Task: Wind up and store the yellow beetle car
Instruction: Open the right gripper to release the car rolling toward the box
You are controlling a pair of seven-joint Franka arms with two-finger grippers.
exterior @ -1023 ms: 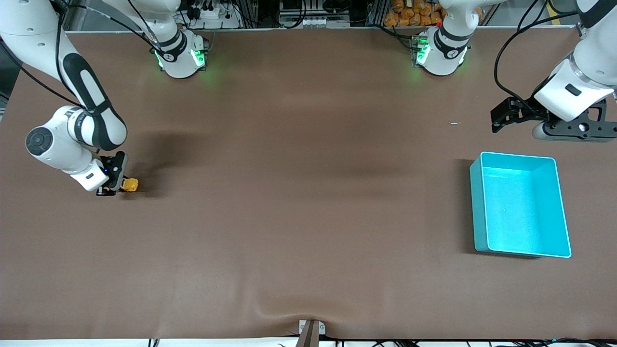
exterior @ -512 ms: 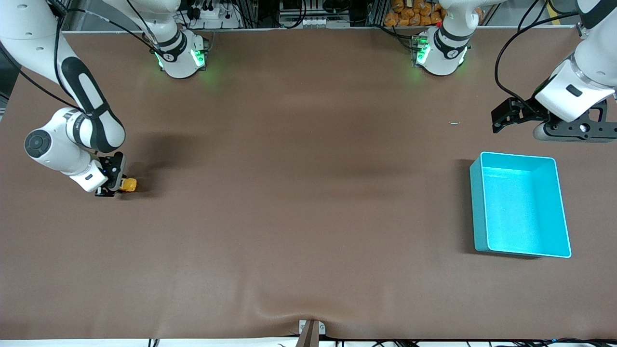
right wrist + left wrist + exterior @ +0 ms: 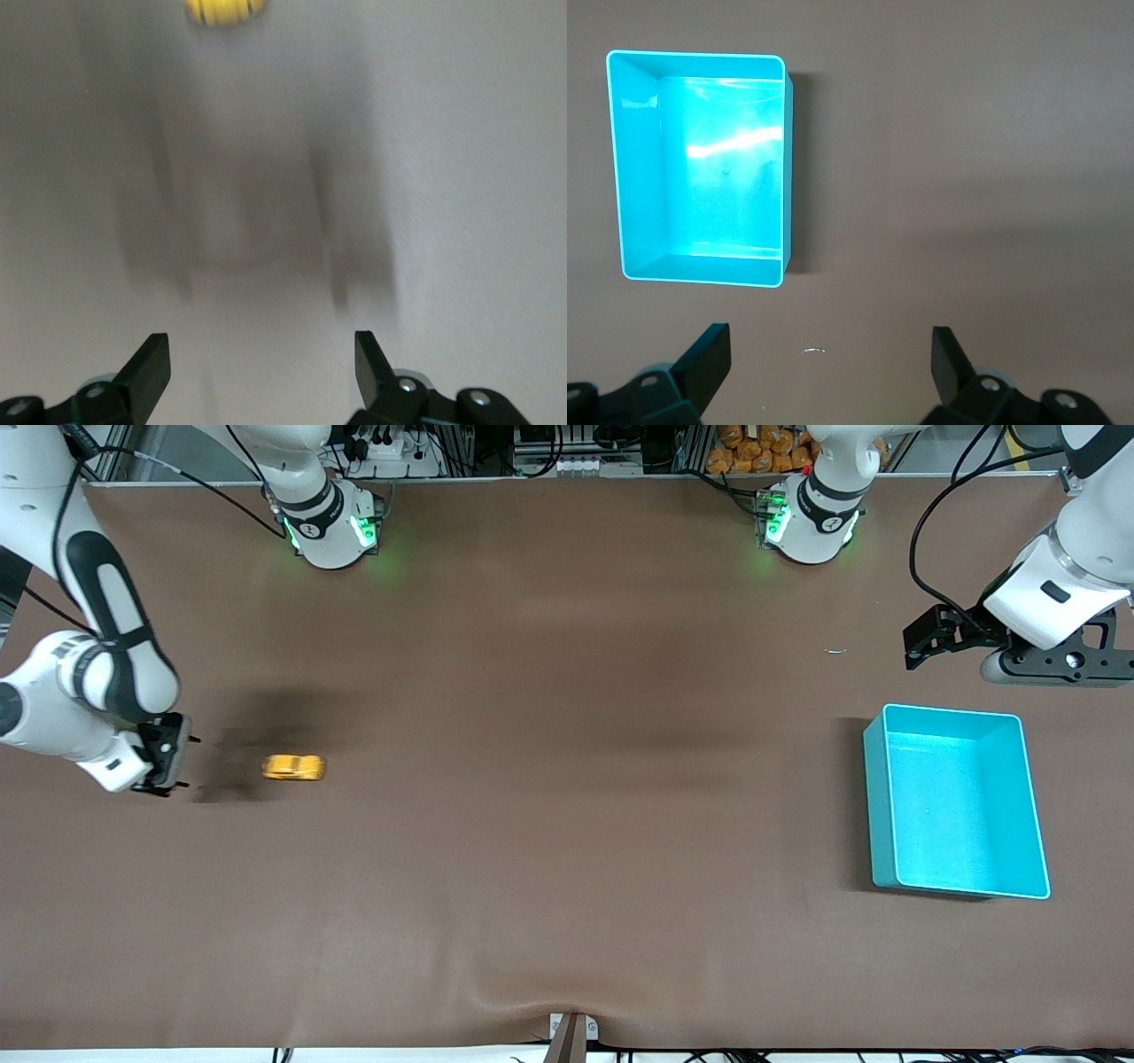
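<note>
Change: since half a second ago the yellow beetle car (image 3: 294, 767) has left the right gripper (image 3: 170, 763) and now sits alone on the mat, shifted toward the left arm's end; the right arm has drawn back toward its own table edge.
Car: on the brown table mat (image 3: 567, 824), near the right arm's end, just clear of the right gripper, with a dark shadow between them; it looks smeared in both the front view and the right wrist view (image 3: 225, 9).
Right gripper: low over the mat near the table's end, fingers (image 3: 151, 367) spread apart, holding nothing.
Left gripper: (image 3: 921, 640) waits over the mat at the left arm's end, above the stretch between its base and the teal bin (image 3: 877, 797); fingers (image 3: 710, 359) wide apart and empty.
Bin: rectangular, open-topped, nothing visible inside, well apart from the car.
Open room: bare mat runs from the car to the bin.
Cut off: right arm's elbow leaves the front view at its edge; the car is clipped at the right wrist view's edge.
Small item: a tiny pale fleck (image 3: 835, 651) near the left gripper, too small to identify.
</note>
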